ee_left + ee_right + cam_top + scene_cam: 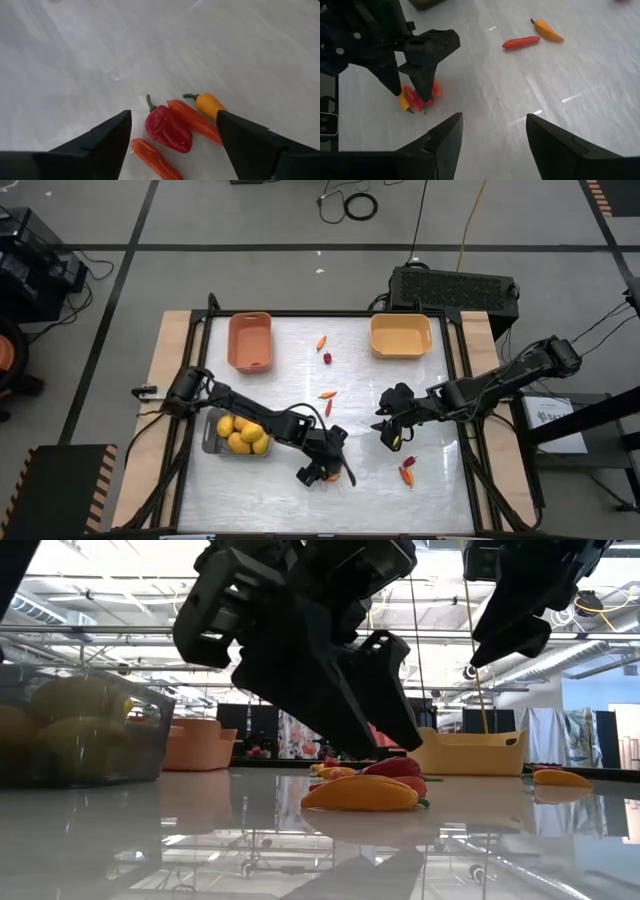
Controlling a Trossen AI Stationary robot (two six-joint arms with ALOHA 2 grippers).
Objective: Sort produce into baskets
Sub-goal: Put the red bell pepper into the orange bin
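Observation:
My left gripper (325,468) is open and points down over a small cluster of peppers near the table's front. In the left wrist view (172,142) its fingers stand either side of a dark red pepper (167,129), two slim orange-red peppers (192,119) and a yellow-orange one (209,104), all lying on the table. My right gripper (392,434) is open and empty, above the table right of centre (495,135). The grey basket (208,442) holds several yellow egg-shaped fruits (243,434). The salmon basket (250,340) and the yellow-orange basket (400,335) stand at the far edge.
Loose produce lies on the white table: an orange pepper (321,342) and a dark red piece (327,358) between the far baskets, two peppers at the centre (327,400), and three more (407,471) near the front right. A black box (455,288) stands behind the table.

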